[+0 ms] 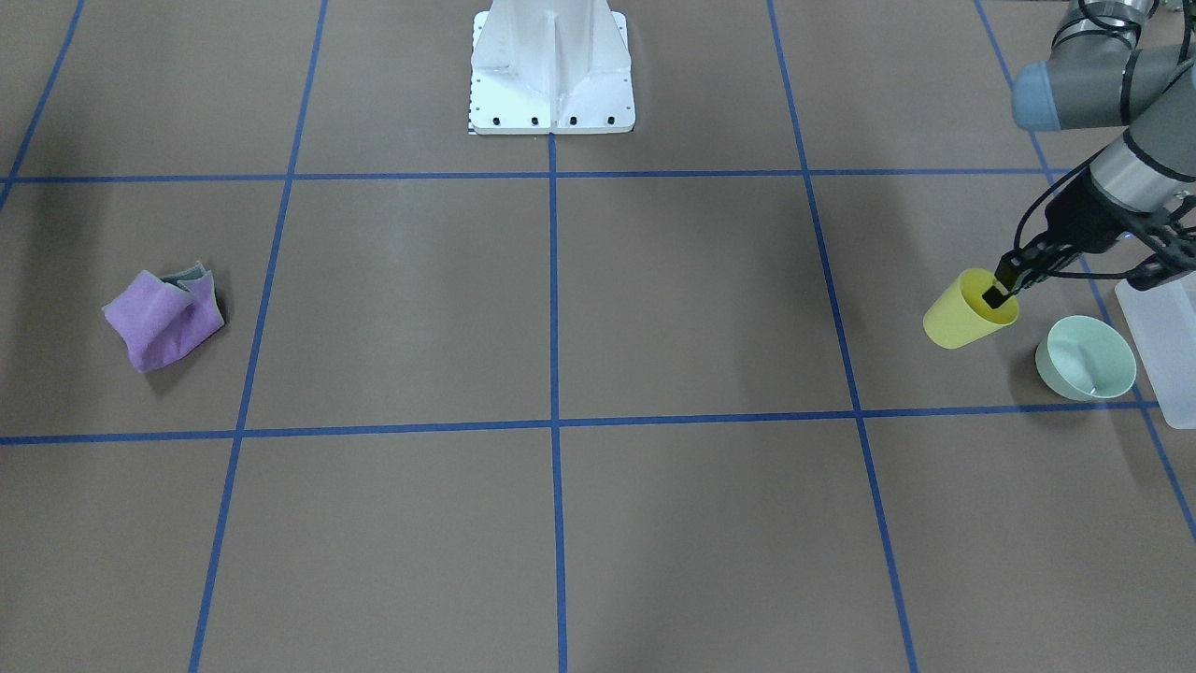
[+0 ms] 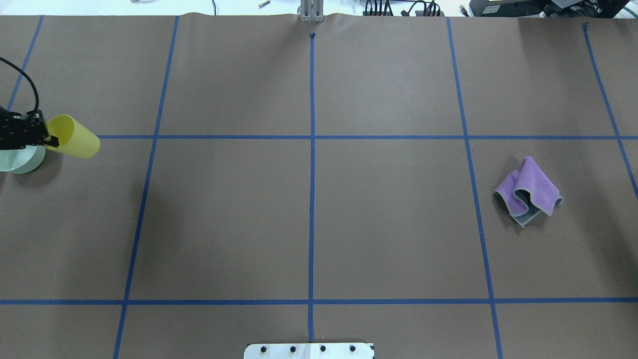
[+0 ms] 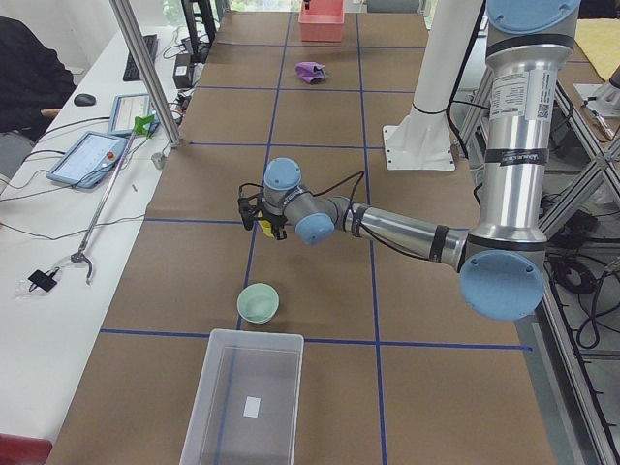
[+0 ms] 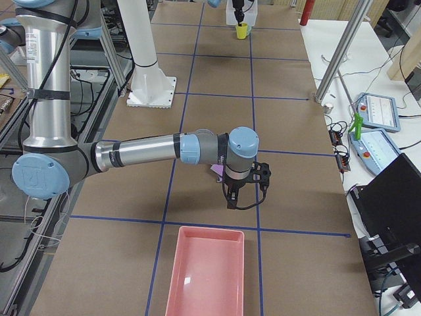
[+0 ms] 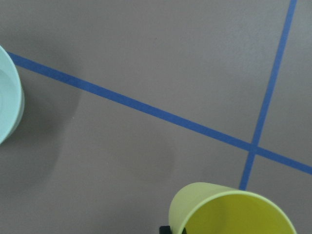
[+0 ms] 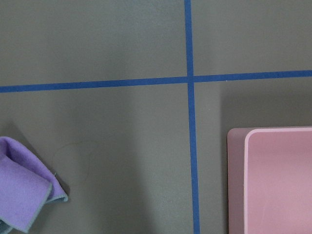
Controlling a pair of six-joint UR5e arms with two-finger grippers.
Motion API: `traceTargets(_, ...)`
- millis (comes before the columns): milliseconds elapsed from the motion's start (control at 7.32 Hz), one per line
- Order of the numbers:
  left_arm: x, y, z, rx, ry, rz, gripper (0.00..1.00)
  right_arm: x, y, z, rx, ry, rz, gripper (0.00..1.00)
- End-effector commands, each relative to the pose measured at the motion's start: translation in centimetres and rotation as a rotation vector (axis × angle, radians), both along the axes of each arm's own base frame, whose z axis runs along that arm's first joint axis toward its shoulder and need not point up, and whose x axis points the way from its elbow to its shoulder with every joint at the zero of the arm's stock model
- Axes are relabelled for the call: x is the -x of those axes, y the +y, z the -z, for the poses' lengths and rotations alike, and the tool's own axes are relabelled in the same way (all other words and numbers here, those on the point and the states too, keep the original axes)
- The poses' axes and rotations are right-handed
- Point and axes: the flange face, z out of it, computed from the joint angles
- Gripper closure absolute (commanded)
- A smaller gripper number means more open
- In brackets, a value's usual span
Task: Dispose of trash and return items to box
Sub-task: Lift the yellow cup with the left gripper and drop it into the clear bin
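My left gripper (image 1: 1000, 294) is shut on the rim of a yellow cup (image 1: 967, 313), one finger inside and one outside. The cup hangs tilted above the table. Beside it, the mint-green bowl (image 1: 1086, 357) stands on the table next to the translucent box (image 3: 215, 387), whose corner (image 1: 1168, 346) shows at the front view's edge. In the overhead view the left gripper (image 2: 50, 141) partly covers the bowl (image 2: 22, 159). The right gripper (image 4: 230, 199) hangs near a crumpled purple cloth (image 2: 528, 192); I cannot tell whether it is open or shut.
A pink tray (image 4: 207, 276) lies at the table's right end, close to the cloth (image 6: 22, 195). The white robot pedestal (image 1: 551, 70) stands at the middle of the robot's side. Blue tape lines cross the brown table.
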Motion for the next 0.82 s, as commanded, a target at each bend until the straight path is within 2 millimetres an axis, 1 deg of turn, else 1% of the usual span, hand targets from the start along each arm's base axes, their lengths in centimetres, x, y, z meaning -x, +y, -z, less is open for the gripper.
traceTargets(0, 10.2, -0.3, -2.7, -0.075, -0.051, -0.026, 1.00, 0.0, 0.1, 0.2, 0.000, -0.019, -0.002, 0.00)
traceTargets(273, 15.5, -0.4, -5.9, -0.121, -0.143, -0.089, 1.00, -0.1, 0.6, 0.8, -0.007, -0.037, -0.005, 0.00)
traceTargets(410, 18.8, -0.3, -9.0, -0.143, -0.179, -0.105, 1.00, -0.1, 0.8, 0.7, -0.004, -0.039, -0.006, 0.00)
traceTargets(546, 23.7, -0.1, -13.7, -0.172, -0.212, -0.113, 1.00, -0.1, 0.8, 0.9, -0.008, -0.040, -0.006, 0.00)
traceTargets(683, 25.2, 0.4, -17.8, -0.176, -0.225, -0.158, 1.00, -0.1, 0.9, 1.2, -0.011, -0.038, -0.006, 0.00)
